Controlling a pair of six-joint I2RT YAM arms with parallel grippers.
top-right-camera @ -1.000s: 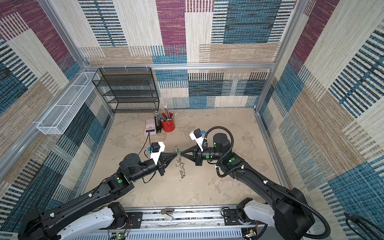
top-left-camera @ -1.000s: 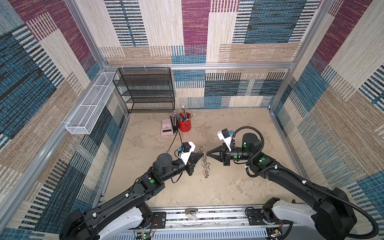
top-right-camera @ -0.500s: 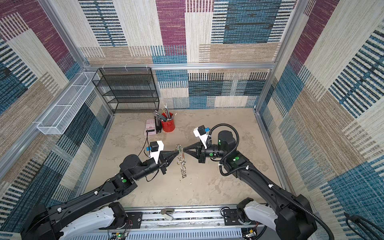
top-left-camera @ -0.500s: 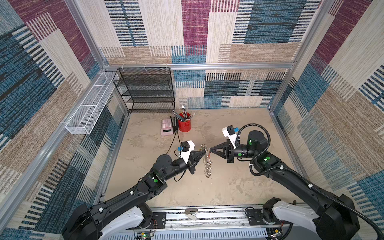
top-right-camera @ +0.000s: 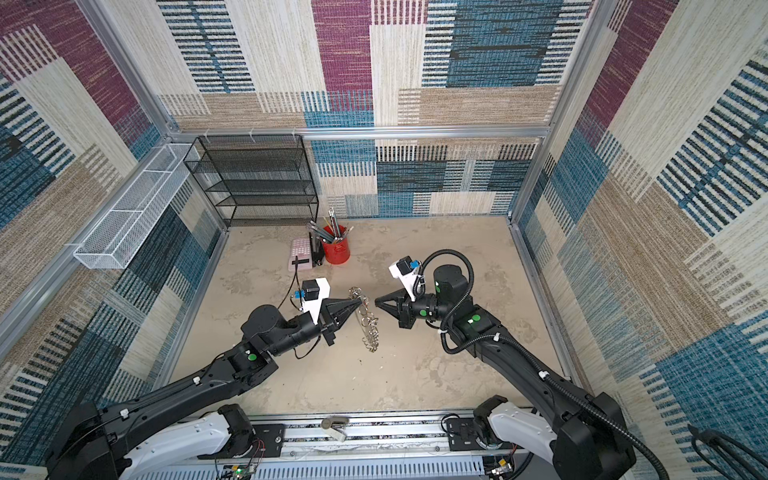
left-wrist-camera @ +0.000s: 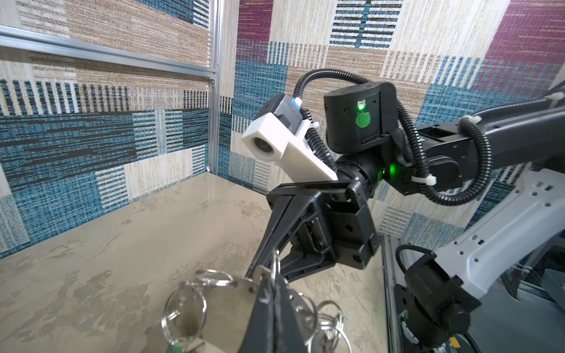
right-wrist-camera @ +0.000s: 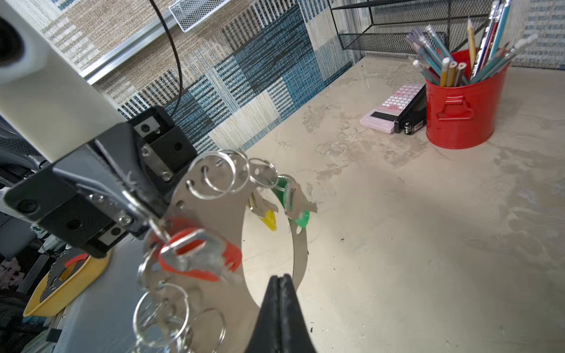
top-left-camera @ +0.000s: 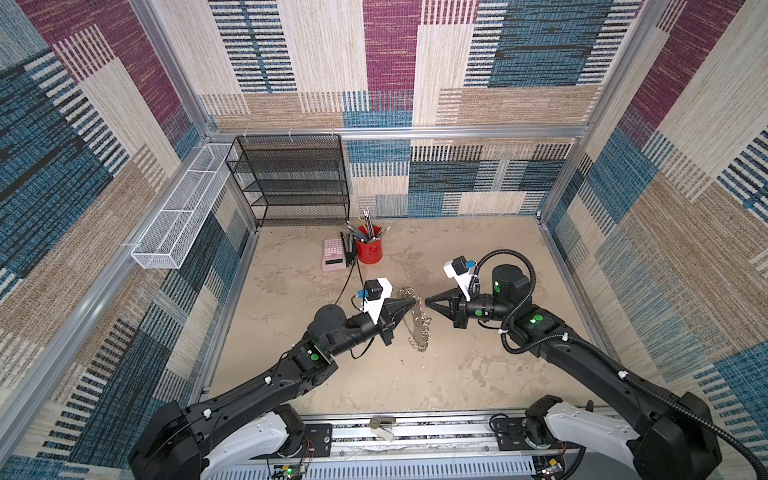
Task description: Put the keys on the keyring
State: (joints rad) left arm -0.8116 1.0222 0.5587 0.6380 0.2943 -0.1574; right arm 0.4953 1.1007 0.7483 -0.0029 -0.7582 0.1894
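keyring (right-wrist-camera: 211,211): matt grey metal band w/ shiny rings; keys (right-wrist-camera: 195,256): glossy plastic tags; pen pot (right-wrist-camera: 461,122): glossy painted metal

Bright, even light from above; faint shadows on the table (top-left-camera: 374,374); the keyring (right-wrist-camera: 211,207) blurs near wrist lenses.

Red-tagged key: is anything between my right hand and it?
Nothing visible does. Only open air separates the shut, empty right hand from the red-tagged silver key, hanging against the grey curved metal keyring band that the left hand clamps.

Overhead stereo pair; wrist views close on keyring (right-wrist-camera: 214,214)
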